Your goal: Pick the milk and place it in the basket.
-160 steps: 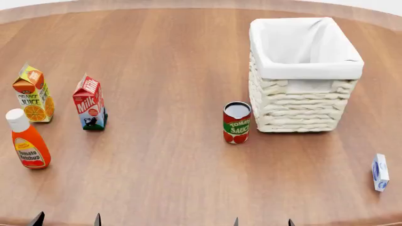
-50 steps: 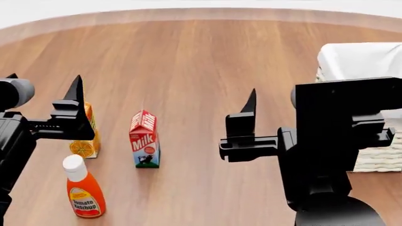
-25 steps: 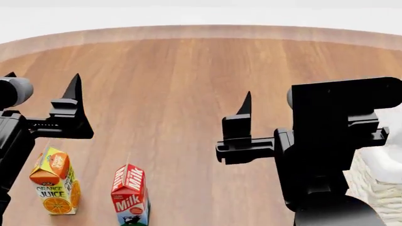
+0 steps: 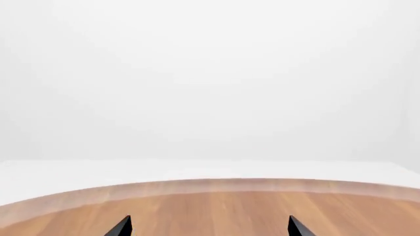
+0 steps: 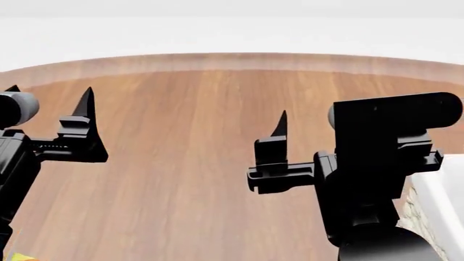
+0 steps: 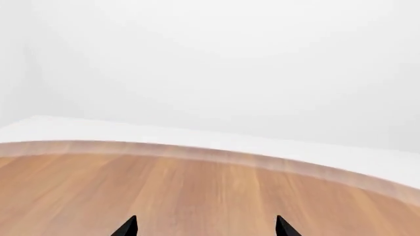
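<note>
The milk is out of view in every frame. Only a corner of the basket (image 5: 437, 202) shows in the head view at the lower right: white cloth rim with a strip of wicker beside it, partly behind my right arm. My left gripper (image 5: 49, 93) is raised at the left, open and empty; in the left wrist view (image 4: 208, 228) its tips stand wide apart over bare wood. My right gripper (image 5: 319, 124) is raised at centre right, with one fingertip (image 5: 281, 118) showing and the other hidden behind the wrist housing. The right wrist view (image 6: 206, 228) shows it open and empty.
The round wooden table (image 5: 188, 141) runs to its curved far edge (image 5: 232, 61), with white background beyond. A yellow sliver of the orange juice carton (image 5: 17, 257) shows at the bottom left corner.
The head view has tilted upward. The milk slid down out of the picture, the orange juice carton almost so, and the basket is nearly gone. Both grippers stay raised and open.
</note>
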